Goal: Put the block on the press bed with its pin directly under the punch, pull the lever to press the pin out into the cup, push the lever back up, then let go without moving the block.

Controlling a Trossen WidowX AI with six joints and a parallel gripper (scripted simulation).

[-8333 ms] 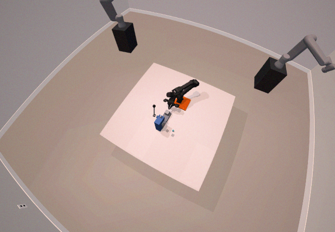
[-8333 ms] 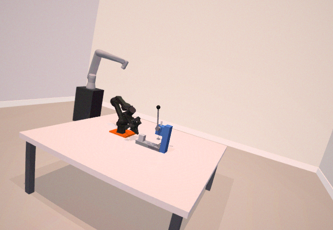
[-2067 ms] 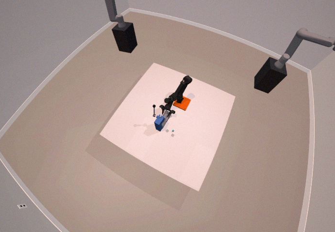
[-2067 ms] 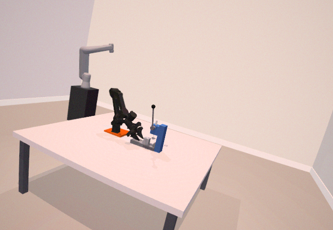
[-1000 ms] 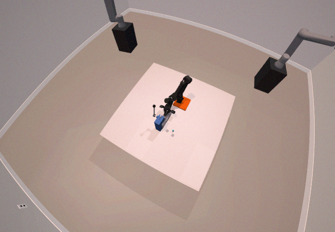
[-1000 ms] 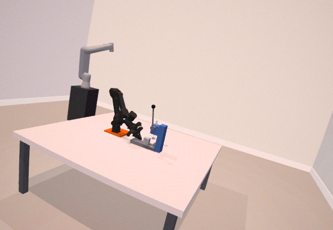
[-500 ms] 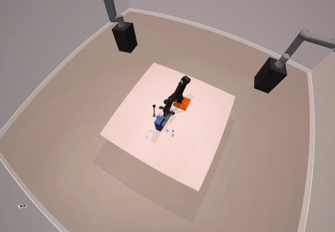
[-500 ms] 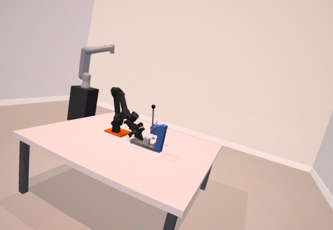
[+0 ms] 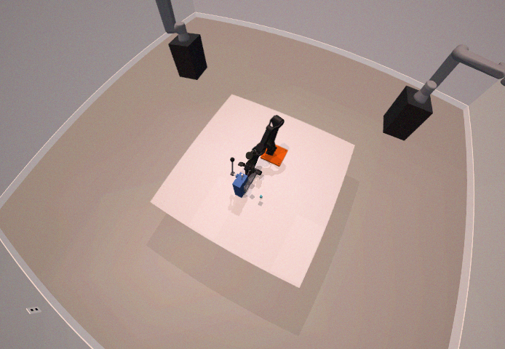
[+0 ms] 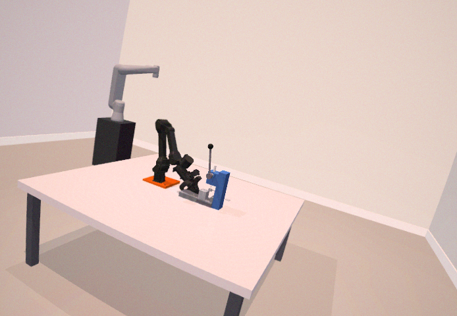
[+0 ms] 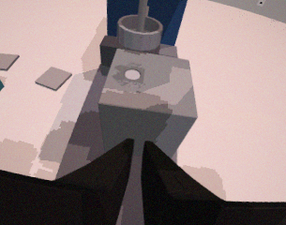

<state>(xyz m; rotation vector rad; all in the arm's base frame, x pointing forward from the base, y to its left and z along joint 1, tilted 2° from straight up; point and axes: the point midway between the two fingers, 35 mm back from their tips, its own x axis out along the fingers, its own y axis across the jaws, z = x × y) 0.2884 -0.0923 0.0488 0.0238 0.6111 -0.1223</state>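
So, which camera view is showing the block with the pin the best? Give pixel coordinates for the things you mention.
The wrist view: the block point(image 11: 147, 124) point(image 10: 203, 195) fills its middle, pin end visible on top. Exterior shows it small on the press base; in the top view I cannot make it out.
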